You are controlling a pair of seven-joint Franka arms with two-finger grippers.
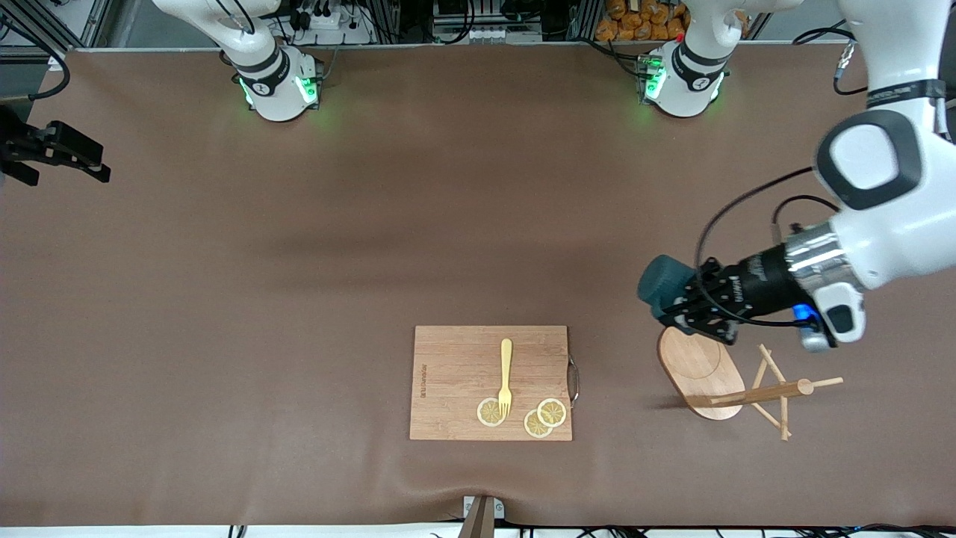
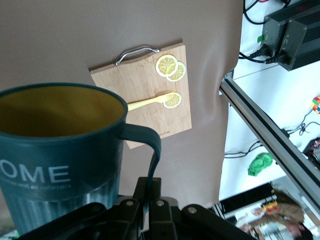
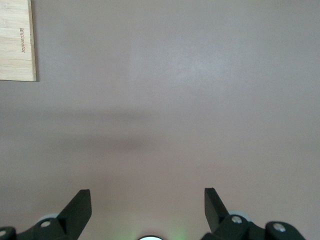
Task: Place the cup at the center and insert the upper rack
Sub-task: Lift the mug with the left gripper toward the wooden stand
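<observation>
- Front view: left gripper (image 1: pixel 691 310) clamped on cup (image 1: pixel 661 288), up in air over rack (image 1: pixel 728 381) base, toward left arm's end of table (image 1: pixel 299 299). Cup tipped sideways, mouth not seen here.
- Rack standing upright, oval base flat on table, post and pegs pointing up. Upright, not inserted.
- Board (image 1: pixel 489 382) near front-camera edge w/ fork (image 1: pixel 506 377) and lemon slices (image 1: pixel 523 415) on it. Table center bare brown cover.
- Right gripper (image 1: pixel 56 153) at right arm's end of table, waiting, holding nothing.
- Left wrist view: fingers (image 2: pixel 150 192) pinched together on cup handle (image 2: pixel 152 150); teal body, tan inside. Board (image 2: pixel 145 95) seen past cup.
- Right wrist view: fingers (image 3: pixel 75 210) wide apart, nothing between; bare cover below, board corner (image 3: pixel 17 40) at edge.
- Progress est.: cup grasped and lifted only. Left to do: carry cup to center, set down, release; then rack step, untouched so far.
</observation>
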